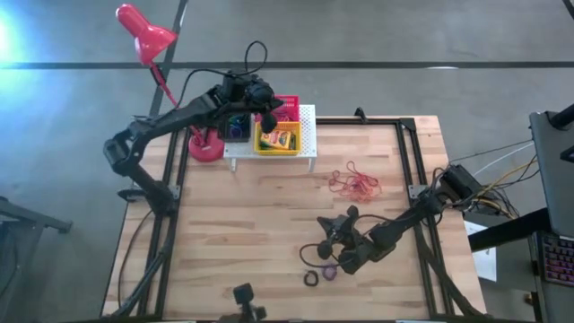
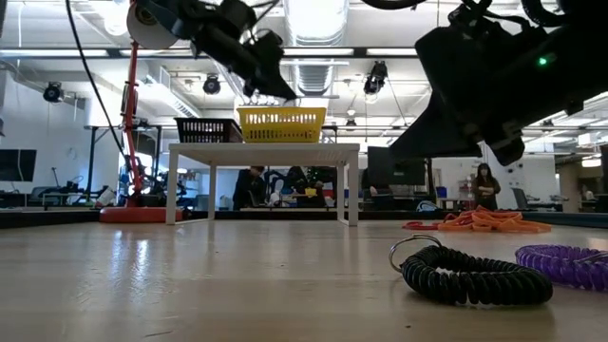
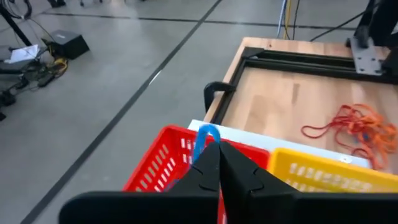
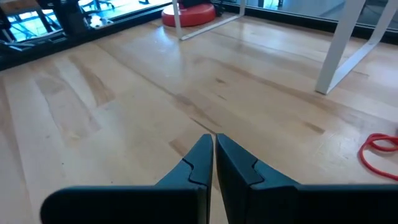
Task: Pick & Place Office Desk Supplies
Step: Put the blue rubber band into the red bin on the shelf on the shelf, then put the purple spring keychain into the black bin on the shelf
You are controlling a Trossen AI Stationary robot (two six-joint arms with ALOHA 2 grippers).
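Nearest the low camera, a black coiled ring (image 2: 475, 277) lies on the counter (image 1: 269, 233) with a purple coiled ring (image 2: 567, 264) just beside it at 3 o'clock; from above the black ring sits near the counter's front edge with the purple one touching or nearly touching it. Just past them, at about 1 o'clock, the right gripper (image 1: 328, 235) hangs over bare wood, its fingers (image 4: 196, 165) pressed together around nothing. Farther back, toward 1 o'clock from that gripper, a loose heap of red-orange rubber bands (image 1: 355, 184) rests on the wood. At the far edge a white perforated stand (image 1: 305, 135) carries three mesh baskets: a yellow basket (image 1: 265, 144) holding a crayon box (image 1: 281, 139), a red basket (image 3: 163, 163) behind it, and a black basket (image 2: 207, 129) at its 9 o'clock. The left gripper (image 3: 217, 163) hovers over the red basket, fingers clamped on a small blue ring (image 3: 206, 138). A red desk lamp (image 1: 143, 34) stands at the stand's 9 o'clock, its base (image 1: 206, 148) beside the stand's leg.
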